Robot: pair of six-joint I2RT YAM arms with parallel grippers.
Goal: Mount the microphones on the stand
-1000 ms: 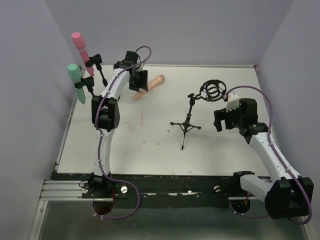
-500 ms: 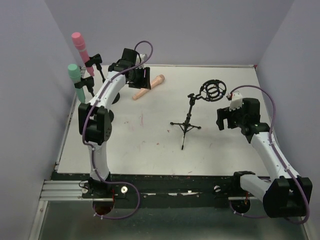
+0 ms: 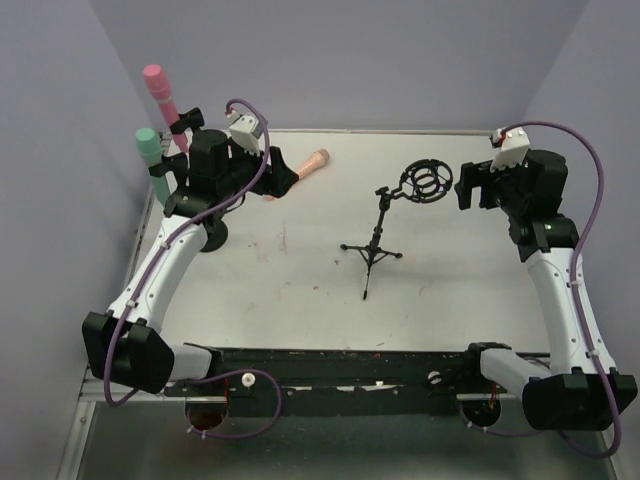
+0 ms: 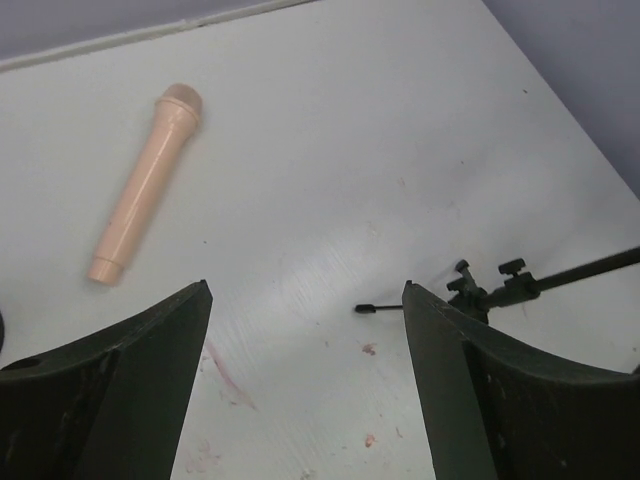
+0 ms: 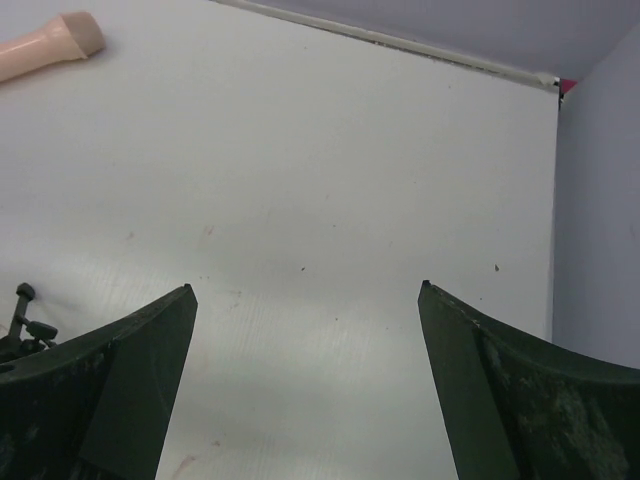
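Peach microphone (image 3: 314, 160) half hidden behind left arm (image 3: 168, 258).

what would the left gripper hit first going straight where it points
The left gripper would likely meet bare table first, between the peach microphone and the stand's leg tip; depth is unclear.

My white table (image 3: 300, 300) carries the peach microphone (image 3: 312, 161) lying flat toward the upper left of the frame, and the black tripod stand (image 3: 378, 240) upright mid-frame, well apart
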